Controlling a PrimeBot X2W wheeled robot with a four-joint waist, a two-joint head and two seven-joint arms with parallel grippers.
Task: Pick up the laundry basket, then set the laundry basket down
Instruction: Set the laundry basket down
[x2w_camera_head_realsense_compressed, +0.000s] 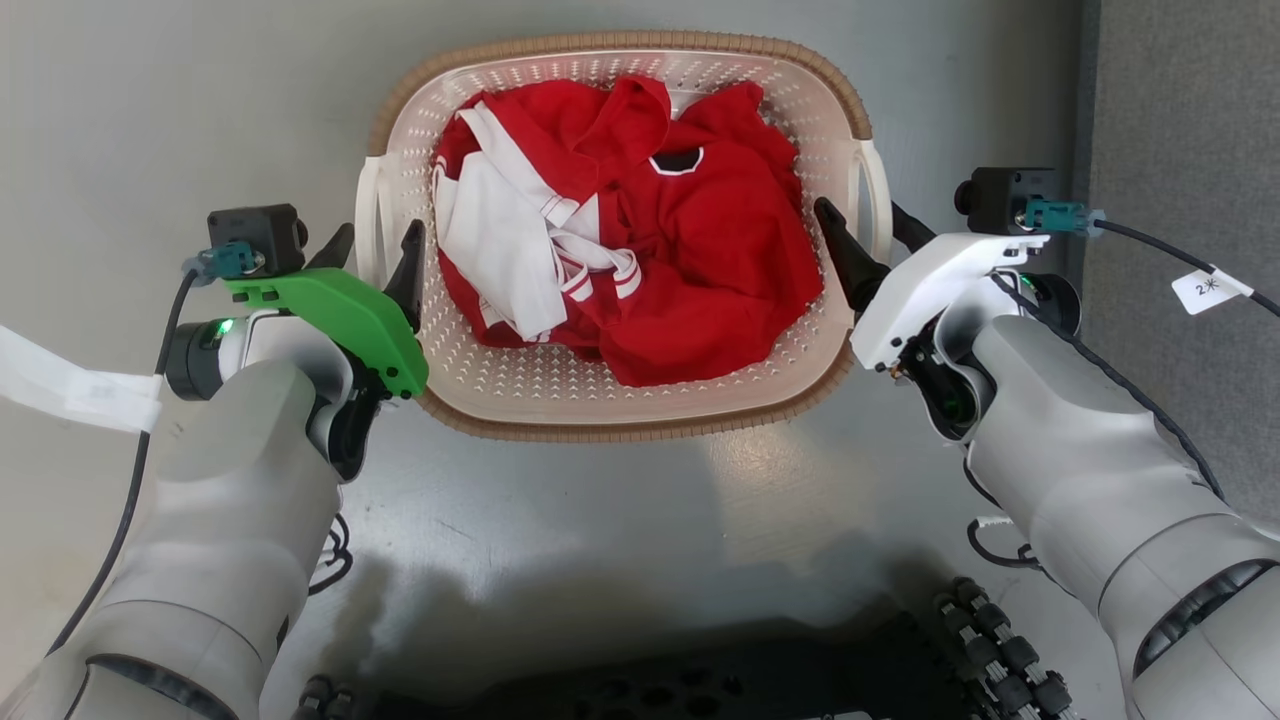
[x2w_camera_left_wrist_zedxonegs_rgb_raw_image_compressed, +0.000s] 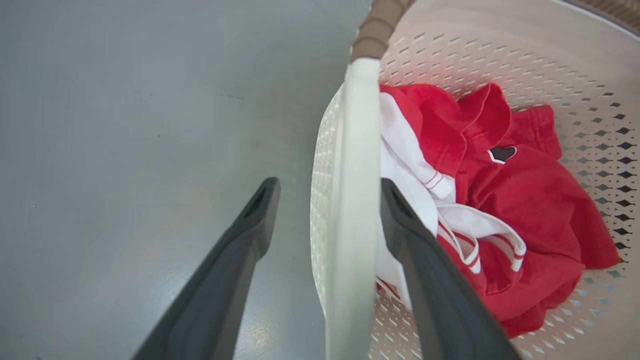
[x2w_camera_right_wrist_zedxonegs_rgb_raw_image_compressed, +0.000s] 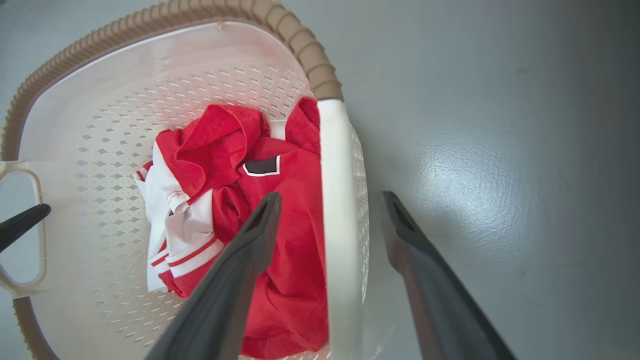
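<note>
Grey, glossy floor (x2w_camera_head_realsense_compressed: 150, 100) all round, catching a pale glare, with a strip of darker grey carpet (x2w_camera_head_realsense_compressed: 1180, 100) along the right edge of the head view. Straight ahead on that floor, between the two arms: the laundry basket (x2w_camera_head_realsense_compressed: 620, 428), cream and perforated, with a brown woven-look rim. Inside it, a rumpled heap of red and white clothes (x2w_camera_head_realsense_compressed: 700, 270), lying below the rim. At the basket's left end, the left gripper (x2w_camera_head_realsense_compressed: 378, 232) under a green wrist cover (x2w_camera_head_realsense_compressed: 340, 310), fingers spread wide and straddling the white left handle (x2w_camera_head_realsense_compressed: 366, 215), one finger outside over the floor, the other inside above the clothes. From the left wrist view, the left gripper (x2w_camera_left_wrist_zedxonegs_rgb_raw_image_compressed: 329, 184) astride the left handle (x2w_camera_left_wrist_zedxonegs_rgb_raw_image_compressed: 350, 210), the outer finger clearly apart from the band, the inner one just beside or touching it, hard to tell which. At the right end, the right gripper (x2w_camera_head_realsense_compressed: 858, 210) under a white wrist cover (x2w_camera_head_realsense_compressed: 940, 270), likewise spread wide across the right handle (x2w_camera_head_realsense_compressed: 880, 185). From the right wrist view, the right gripper (x2w_camera_right_wrist_zedxonegs_rgb_raw_image_compressed: 332, 196) with one finger over the red cloth and the other over bare floor, the right handle (x2w_camera_right_wrist_zedxonegs_rgb_raw_image_compressed: 335, 225) between them with a gap on each side. Far across the basket in that view, the left handle (x2w_camera_right_wrist_zedxonegs_rgb_raw_image_compressed: 36, 185) as a white loop, a dark fingertip (x2w_camera_right_wrist_zedxonegs_rgb_raw_image_compressed: 27, 220) poking through it. Low in the head view, the robot's dark base (x2w_camera_head_realsense_compressed: 700, 680).
</note>
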